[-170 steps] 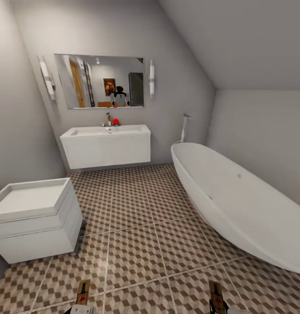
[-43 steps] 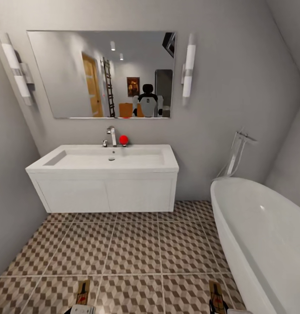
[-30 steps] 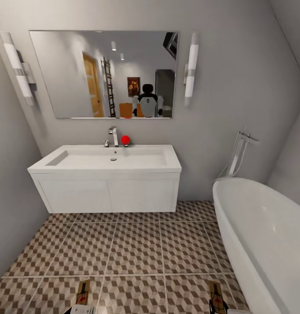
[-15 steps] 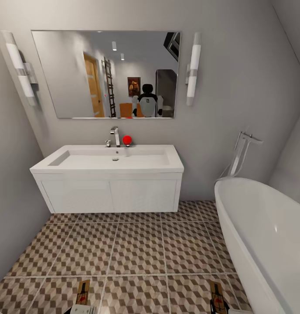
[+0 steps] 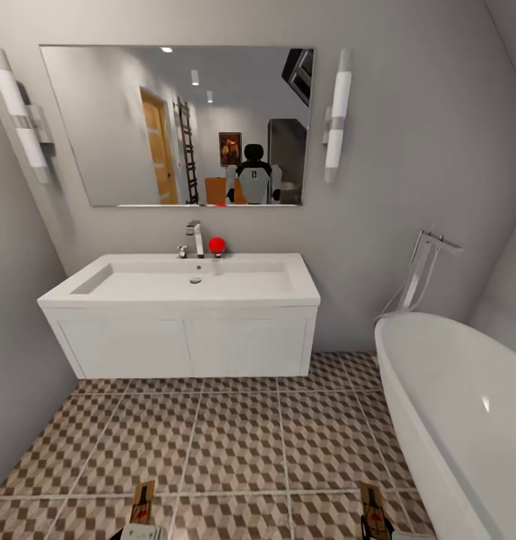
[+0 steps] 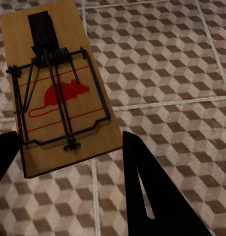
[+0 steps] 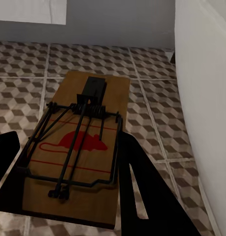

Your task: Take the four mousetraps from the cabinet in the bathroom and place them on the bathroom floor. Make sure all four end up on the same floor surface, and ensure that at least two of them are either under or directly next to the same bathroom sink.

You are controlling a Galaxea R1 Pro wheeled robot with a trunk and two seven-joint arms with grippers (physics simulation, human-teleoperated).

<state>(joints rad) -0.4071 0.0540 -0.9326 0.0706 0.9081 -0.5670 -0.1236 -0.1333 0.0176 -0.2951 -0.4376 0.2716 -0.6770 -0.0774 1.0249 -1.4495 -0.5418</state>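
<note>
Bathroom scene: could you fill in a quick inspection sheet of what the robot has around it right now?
Surface: bathroom floor of cube-patterned tiles, pale grout lines.
Job's things: one mousetrap held in the left tool, another mousetrap in the right tool; both are carried above the tiles. The sink on its white drawer unit stands straight ahead.
Clutter: a small red object beside the tap.
Tools: both shut on their traps, dark fingers at each board's sides.
Cables: nothing seen.
Surroundings: wall mirror between two tube lamps, white bathtub on the right with a chrome filler.
</note>
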